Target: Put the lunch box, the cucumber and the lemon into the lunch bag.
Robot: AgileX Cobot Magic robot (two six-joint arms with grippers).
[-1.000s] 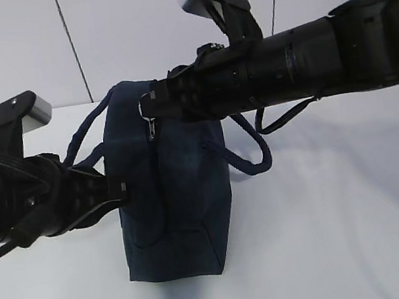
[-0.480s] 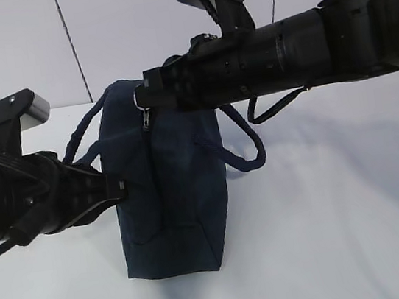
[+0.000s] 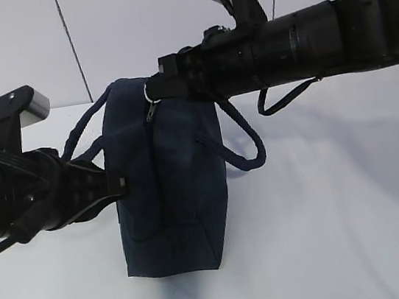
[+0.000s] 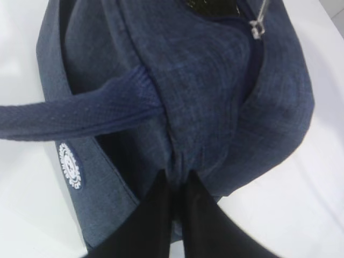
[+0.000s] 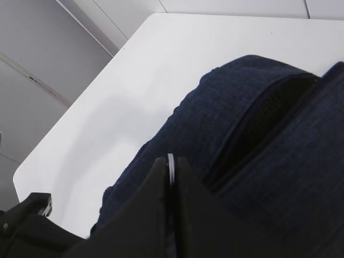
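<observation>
I see the white bench (image 3: 345,233) carrying the lunch bag (image 3: 173,198), which stands upright near the middle. My left hand (image 4: 174,188) has its fingers pressed together, pinching a fold of the bag's left end. My right hand (image 5: 171,172), also pressed together, pinches the metal ring pull (image 3: 149,93) at the bag's top. I judge the zip is being worked. The risk: the pinched fold slips and the bag tips or drags along. The loop handle (image 3: 247,146) hanging on the right could snag. I see no lunch box, cucumber or lemon.
</observation>
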